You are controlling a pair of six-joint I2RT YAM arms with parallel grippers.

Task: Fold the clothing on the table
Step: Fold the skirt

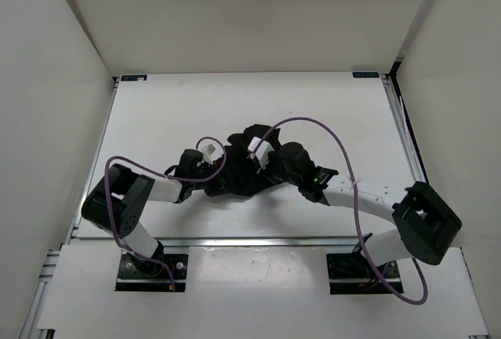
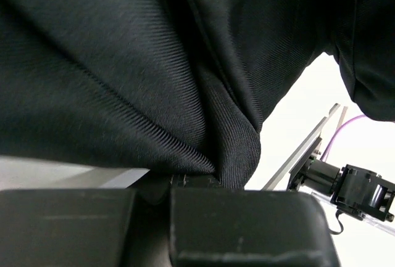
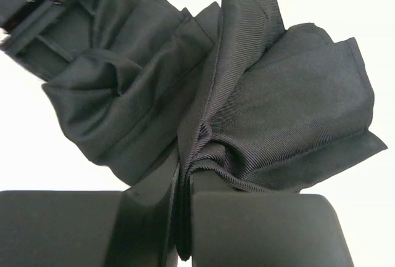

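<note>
The black clothing [image 1: 239,171] lies bunched in a small heap at the middle of the white table [image 1: 172,112], between my two grippers. On the heap's left side my left gripper [image 1: 205,168] is shut on a fold of it. In the left wrist view the ribbed cloth [image 2: 123,82] covers much of the frame and runs down into the closed jaws of the left gripper [image 2: 185,179]. My right gripper [image 1: 264,167] holds the heap's right side. Several layers of the fabric [image 3: 296,94] are pinched between the jaws of the right gripper [image 3: 185,184]. Most of the garment's outline is hidden in its own folds.
White walls enclose the table on the left, back and right. A metal rail [image 1: 258,239] runs along the near edge, in front of both arm bases. Purple cables [image 1: 344,151] loop over the arms. Bare tabletop surrounds the heap.
</note>
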